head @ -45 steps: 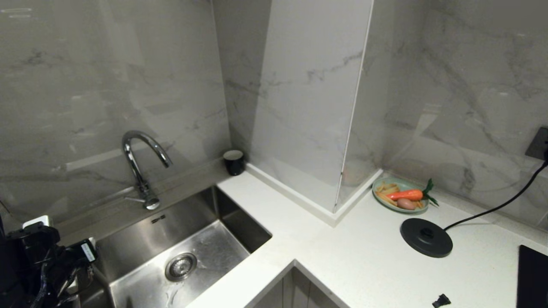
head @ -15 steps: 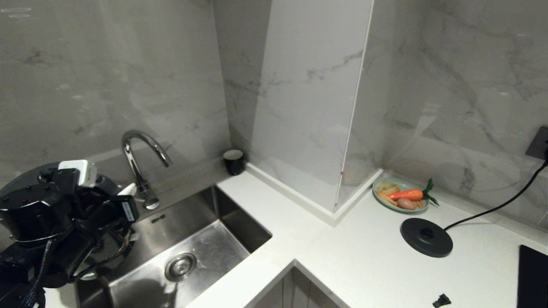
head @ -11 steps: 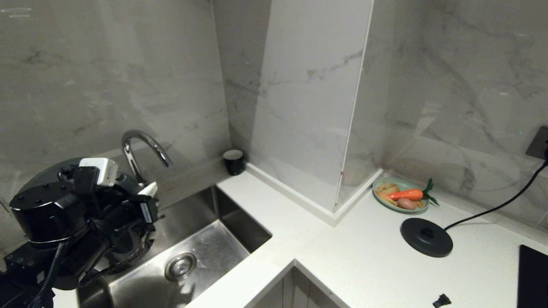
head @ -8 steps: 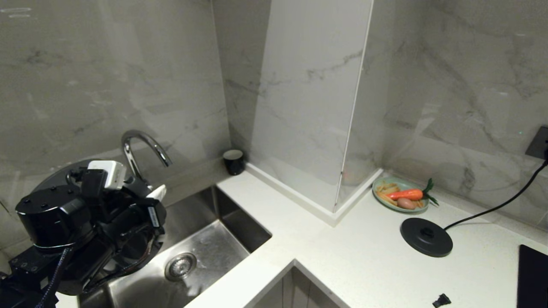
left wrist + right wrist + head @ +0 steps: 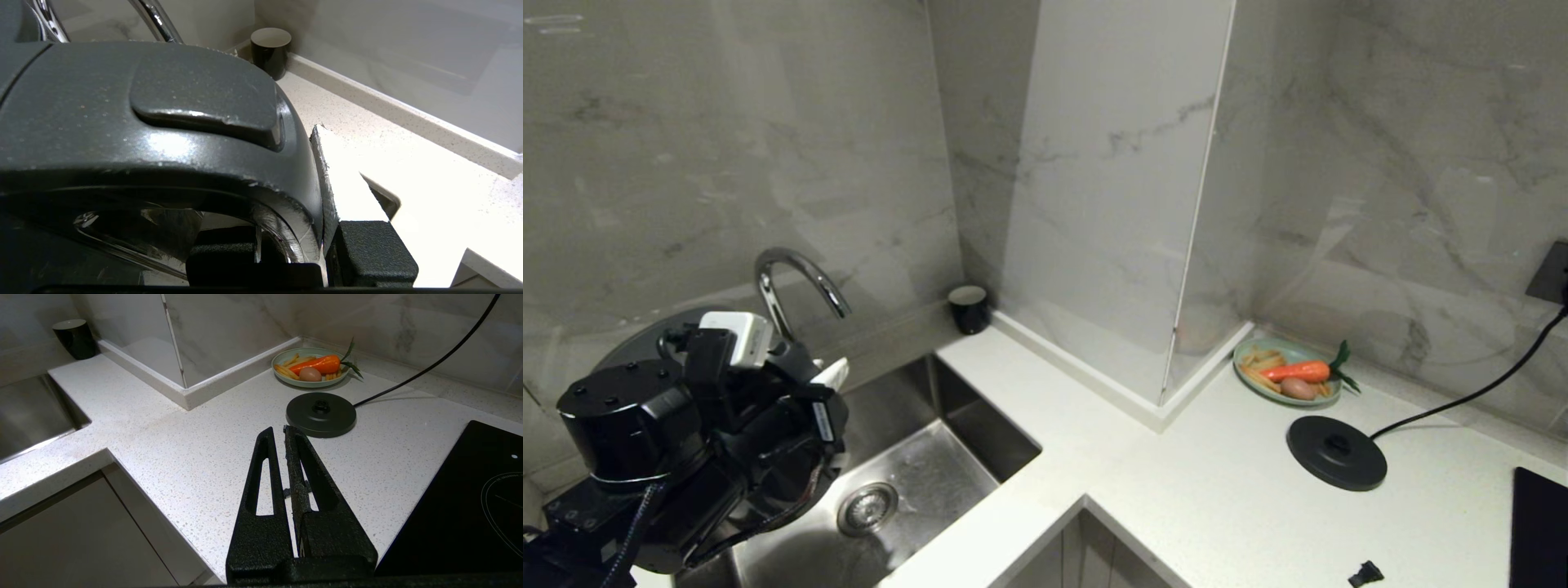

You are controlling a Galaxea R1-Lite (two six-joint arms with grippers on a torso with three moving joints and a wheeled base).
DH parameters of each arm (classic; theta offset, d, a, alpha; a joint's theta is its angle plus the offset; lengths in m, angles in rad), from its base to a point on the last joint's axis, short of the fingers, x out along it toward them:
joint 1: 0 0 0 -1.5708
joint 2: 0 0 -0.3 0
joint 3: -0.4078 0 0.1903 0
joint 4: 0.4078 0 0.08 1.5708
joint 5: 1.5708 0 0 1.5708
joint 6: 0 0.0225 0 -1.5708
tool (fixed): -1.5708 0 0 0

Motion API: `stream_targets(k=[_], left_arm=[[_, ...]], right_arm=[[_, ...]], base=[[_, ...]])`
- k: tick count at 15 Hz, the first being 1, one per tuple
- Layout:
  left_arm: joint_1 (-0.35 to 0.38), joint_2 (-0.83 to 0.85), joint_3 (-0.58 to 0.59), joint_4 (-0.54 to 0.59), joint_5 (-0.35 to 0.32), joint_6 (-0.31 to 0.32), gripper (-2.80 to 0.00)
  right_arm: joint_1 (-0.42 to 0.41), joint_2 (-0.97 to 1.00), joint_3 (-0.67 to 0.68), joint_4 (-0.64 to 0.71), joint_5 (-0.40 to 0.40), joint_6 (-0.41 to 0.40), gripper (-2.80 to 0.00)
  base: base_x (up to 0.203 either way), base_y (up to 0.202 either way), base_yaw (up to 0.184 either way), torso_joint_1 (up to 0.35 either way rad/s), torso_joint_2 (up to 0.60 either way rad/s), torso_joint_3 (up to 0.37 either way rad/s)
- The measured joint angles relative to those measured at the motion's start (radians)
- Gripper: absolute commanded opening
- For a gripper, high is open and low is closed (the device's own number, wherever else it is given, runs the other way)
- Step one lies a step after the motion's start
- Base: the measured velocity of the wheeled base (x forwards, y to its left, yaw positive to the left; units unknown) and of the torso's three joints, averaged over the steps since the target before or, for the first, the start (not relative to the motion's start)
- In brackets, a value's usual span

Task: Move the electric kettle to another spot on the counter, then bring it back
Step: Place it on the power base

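- The electric kettle is mostly hidden behind the left arm in the head view; only a lid arc shows.
- The left wrist view cuts off the kettle body.
- The hob is cut off at the frame edge.

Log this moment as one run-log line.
left gripper: shut on electric kettle handle, over sink | right gripper: shut, idle above counter | base disc: empty

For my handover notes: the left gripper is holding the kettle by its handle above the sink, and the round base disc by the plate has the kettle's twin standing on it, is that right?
Not quite: the base disc stands bare, as the head view shows. The rest holds: the left gripper grips the electric kettle by its handle above the sink.
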Motion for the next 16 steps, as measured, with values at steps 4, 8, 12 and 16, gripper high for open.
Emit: stream_targets(k=[4,8,12,16], left_arm=[[-0.006,-0.015,0.0,-0.002,0.001,-0.01,-2.8],[-0.019,-0.022,0.0,-0.003,0.01,-0.011,-2.8],[-0.027,-0.03,0.0,-0.002,0.014,-0.011,-2.8],[-0.04,-0.041,0.008,0.0,0.015,-0.011,-2.8]], right_arm=[[0.0,0.0,0.0,0.0,0.0,0.001,-2.8],[0.001,0.0,0.0,0.0,-0.001,0.002,-2.8],[0.0,0.0,0.0,0.0,-0.001,0.002,-2.8],[0.001,0.0,0.0,0.0,-0.001,0.002,-2.8]], base=[[0.0,0.0,0.0,0.0,0.0,0.0],[0.003,0.008,-0.125,0.001,0.0,0.005],[0.003,0.01,-0.179,0.001,0.0,0.001],[0.001,0.008,-0.177,0.002,0.01,0.004]])
